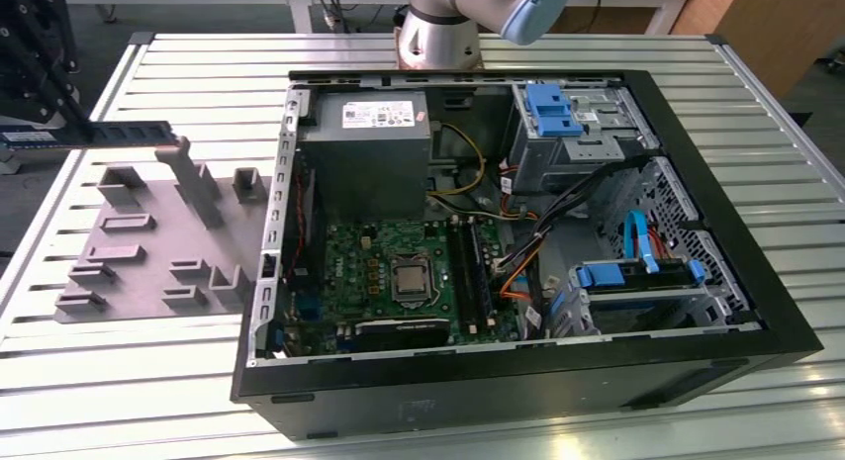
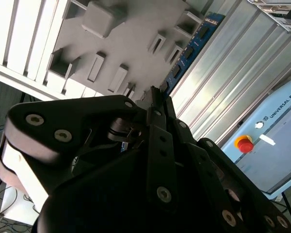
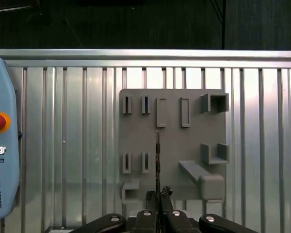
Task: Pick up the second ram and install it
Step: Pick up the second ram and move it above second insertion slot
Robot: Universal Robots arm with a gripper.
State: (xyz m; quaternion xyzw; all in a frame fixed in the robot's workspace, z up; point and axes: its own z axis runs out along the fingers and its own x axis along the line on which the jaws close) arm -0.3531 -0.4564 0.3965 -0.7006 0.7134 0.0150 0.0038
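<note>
- Above the grey tray (image 1: 139, 247), at the exterior view's left: gripper (image 1: 55, 119) clamped on the ram stick (image 1: 126, 134), which is held level.
- Second wrist view: fingers (image 2: 160, 104) pinch the middle of the ram stick (image 2: 191, 46).
- First wrist view: ram stick (image 3: 157, 155) seen edge-on over the tray (image 3: 184, 145).

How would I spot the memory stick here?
Find the open computer case, then look to the exterior view's left, over the grey slotted tray. The second ram is the thin dark stick gripped by the black end effector, the one flat board among grey blocks.
</note>
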